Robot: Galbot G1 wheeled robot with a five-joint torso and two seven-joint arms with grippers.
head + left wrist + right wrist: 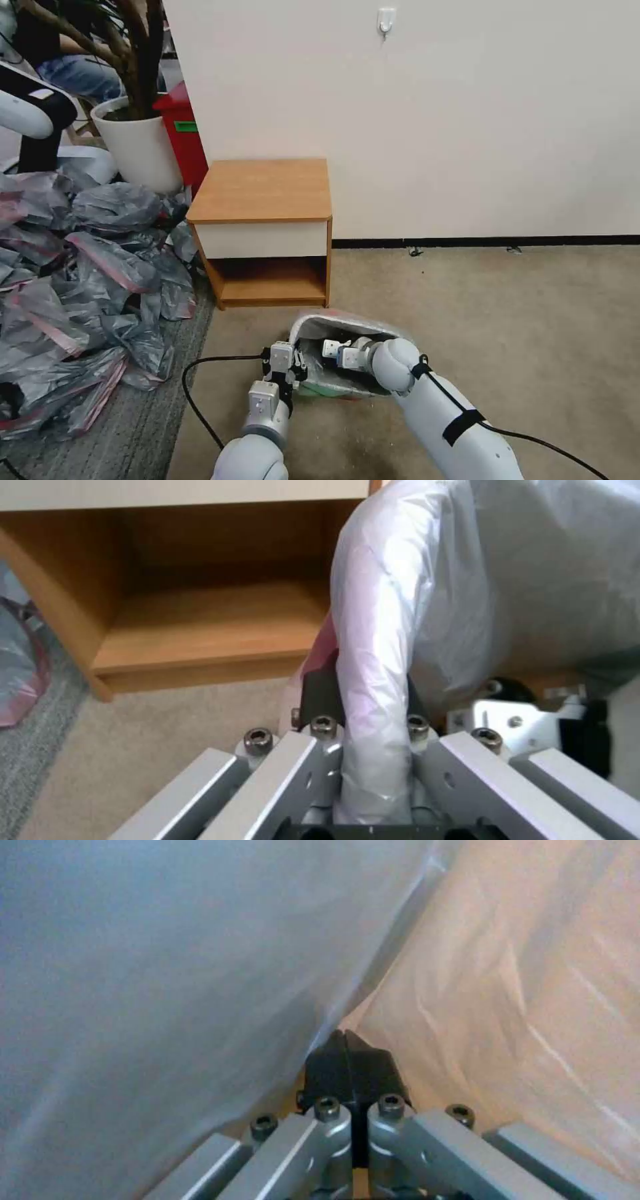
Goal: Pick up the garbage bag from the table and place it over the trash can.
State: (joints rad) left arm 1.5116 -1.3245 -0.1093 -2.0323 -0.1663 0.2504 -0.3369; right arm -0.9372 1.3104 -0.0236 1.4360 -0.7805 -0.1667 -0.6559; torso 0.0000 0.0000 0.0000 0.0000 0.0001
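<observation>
Garbage bag (347, 327) hides the trash can (333, 390); only the left tool pinches it.

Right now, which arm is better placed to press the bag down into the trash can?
Probably the right. Its claw already sits shut inside the garbage bag lining the trash can, while the left claw straddles the bagged rim at the can's left edge.

Plain off-white wall (433, 113) running across the back, small white hook (386, 20) sitting high on it, dark baseboard (487, 241) lining its foot. Beige carpet (507, 333) covering the floor, grey mat (127, 427) lying at left under heaped grey bags (80, 280). White plant pot (137, 143) and red box (181, 130) standing behind them. Even indoor light.
</observation>
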